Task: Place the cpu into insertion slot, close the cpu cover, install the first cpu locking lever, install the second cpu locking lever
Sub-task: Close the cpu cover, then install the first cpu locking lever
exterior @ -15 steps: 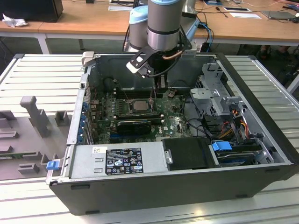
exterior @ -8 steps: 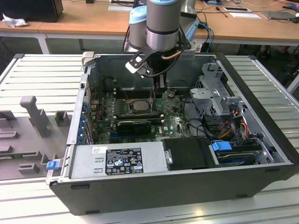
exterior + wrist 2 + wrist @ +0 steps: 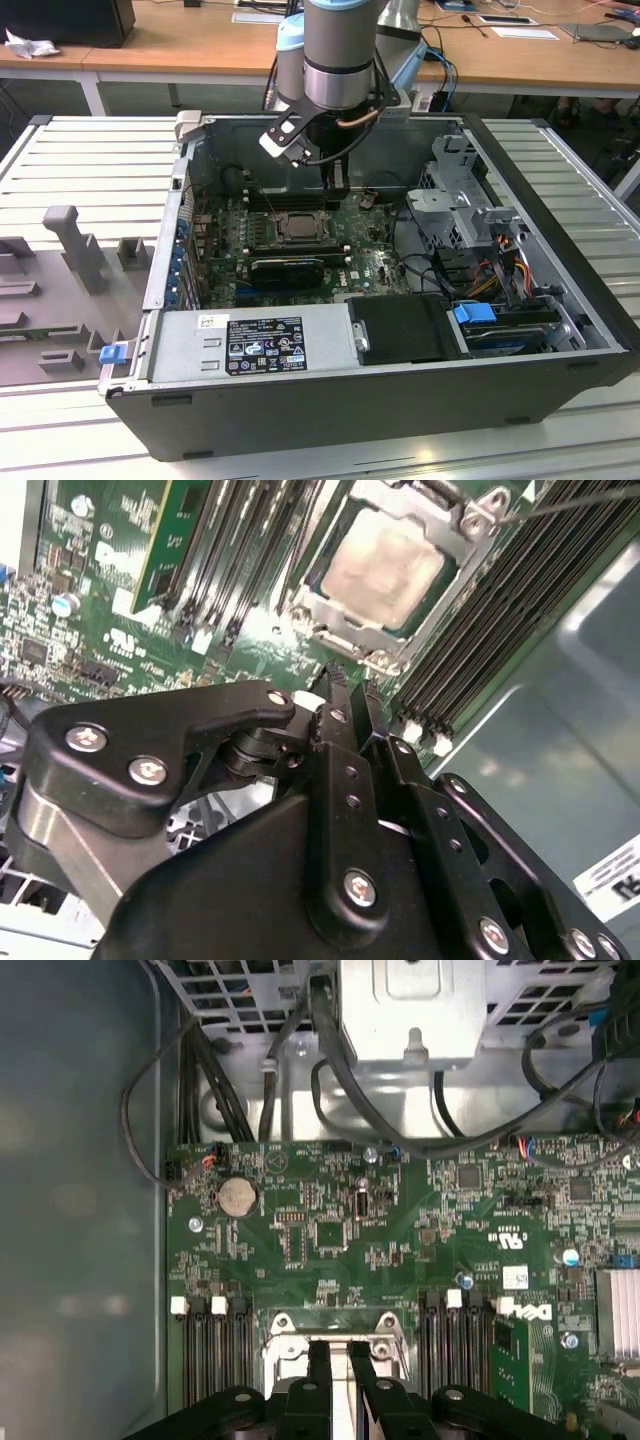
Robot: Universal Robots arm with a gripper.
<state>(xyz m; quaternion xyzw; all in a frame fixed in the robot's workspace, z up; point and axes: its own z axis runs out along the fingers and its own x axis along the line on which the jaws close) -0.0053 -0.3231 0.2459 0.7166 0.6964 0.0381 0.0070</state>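
- Open computer case (image 3: 400,395) on the bench. The arm reaches down into it, and the gripper (image 3: 335,182) hangs just above the green motherboard (image 3: 400,1220), beside the socket.
- The cpu (image 3: 385,570), with its pale silvery top, sits inside the insertion slot (image 3: 270,230). By the look of it, placing is done.
- The cpu cover (image 3: 325,615) lies flat, its metal frame around the chip's edges. I judge the cover closed.
- A thin metal rod (image 3: 570,505) runs from the cover's far corner out over the black memory slots (image 3: 480,630). It is probably a locking lever. I cannot tell whether it is latched.
- In both wrist views the gripper (image 3: 348,685) (image 3: 340,1355) has its fingers drawn almost together, with only a slim gap between them. Nothing is between them, and the tips hover near the cover's near edge.
- Step in hand, as I judge it: the first locking lever.
- That work calls for narrow, firm tips that press the thin rod down and sideways under its catch. They must stay clear of the chip, the memory slots and the green memory stick (image 3: 165,540).
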